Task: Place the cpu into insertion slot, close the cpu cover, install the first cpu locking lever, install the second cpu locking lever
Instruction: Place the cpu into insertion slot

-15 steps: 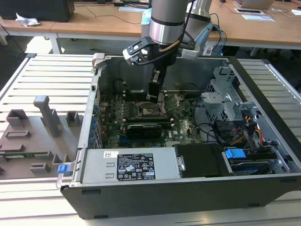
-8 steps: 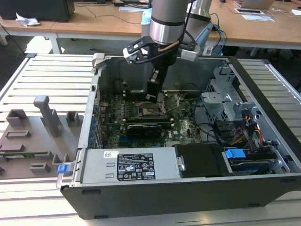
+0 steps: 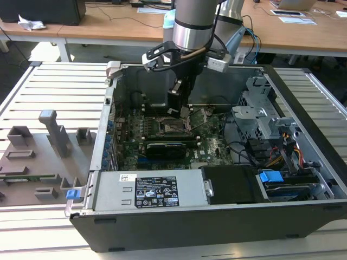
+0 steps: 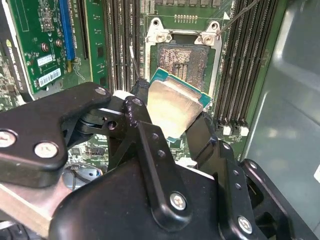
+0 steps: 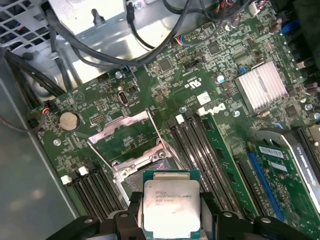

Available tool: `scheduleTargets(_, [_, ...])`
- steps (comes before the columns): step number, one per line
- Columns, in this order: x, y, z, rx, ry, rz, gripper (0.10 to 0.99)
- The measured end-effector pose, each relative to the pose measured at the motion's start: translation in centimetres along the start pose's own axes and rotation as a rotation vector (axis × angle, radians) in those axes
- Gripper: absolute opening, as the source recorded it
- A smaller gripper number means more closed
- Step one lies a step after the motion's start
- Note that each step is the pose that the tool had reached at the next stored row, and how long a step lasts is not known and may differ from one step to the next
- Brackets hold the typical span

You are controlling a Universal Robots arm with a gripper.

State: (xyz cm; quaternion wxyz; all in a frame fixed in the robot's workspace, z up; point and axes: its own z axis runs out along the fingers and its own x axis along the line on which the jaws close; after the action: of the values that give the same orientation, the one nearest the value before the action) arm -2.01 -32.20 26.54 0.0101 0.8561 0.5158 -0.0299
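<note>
My gripper [image 3: 181, 105] hangs inside the open computer case, shut on the cpu [image 5: 171, 202], a small square chip with a silvery top and a green rim. In both wrist views the black fingers [image 4: 140, 107] clamp two opposite edges of the cpu [image 4: 175, 107]. The chip is held tilted, a little above the bare insertion slot [image 4: 182, 57] and apart from it. The cpu cover [image 5: 122, 131], a thin metal frame, stands flipped open beside the slot. Two thin wire locking levers [image 5: 156, 134] stick up, unlatched, beside the cover.
Rows of memory slots [image 5: 200, 145] flank the socket. A long black card [image 3: 168, 146] lies just in front of it. A grey power supply [image 3: 146, 189] and a drive cage [image 3: 260, 119] with cables fill the case's near and right sides. Grey fixtures [image 3: 51, 130] stand outside, left.
</note>
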Motion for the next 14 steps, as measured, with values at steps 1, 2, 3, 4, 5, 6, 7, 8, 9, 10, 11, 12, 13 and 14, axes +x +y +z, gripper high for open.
scheduleTargets(1, [0.00, 0.00, 0.00, 0.000, -0.0001, 0.003, 0.545])
scheduleTargets(2, [0.00, 0.00, 0.00, 0.000, 0.0000, 0.003, 0.545])
scheduleTargets(3, [0.00, 0.00, 0.00, 0.000, -0.0001, 0.003, 0.545])
scheduleTargets(4, [0.00, 0.00, 0.00, 0.000, 0.0000, 0.003, 0.545])
scheduleTargets(5, [0.01, 0.00, 0.00, 0.000, -0.0001, -0.004, 0.545])
scheduleTargets(6, [0.01, 0.00, 0.00, -0.001, -0.0003, -0.020, 0.545])
scheduleTargets(7, [0.01, 0.00, 0.00, -0.002, -0.0006, -0.040, 0.545])
scheduleTargets(8, [0.00, 0.00, 0.00, -0.004, -0.0010, -0.059, 0.545])
scheduleTargets(9, [0.00, 0.00, 0.00, -0.006, -0.0013, -0.092, 0.545])
scheduleTargets(10, [0.00, 0.00, 0.00, -0.008, -0.0018, -0.128, 0.545])
scheduleTargets(11, [0.00, 0.00, 0.00, -0.010, -0.0024, -0.167, 0.545])
scheduleTargets(12, [0.00, 0.00, 0.00, -0.013, -0.0029, -0.207, 0.545])
scheduleTargets(13, [0.00, 0.00, 0.01, -0.015, -0.0035, -0.248, 0.545])
scheduleTargets(14, [0.00, 0.00, 0.01, -0.017, -0.0039, -0.282, 0.545])
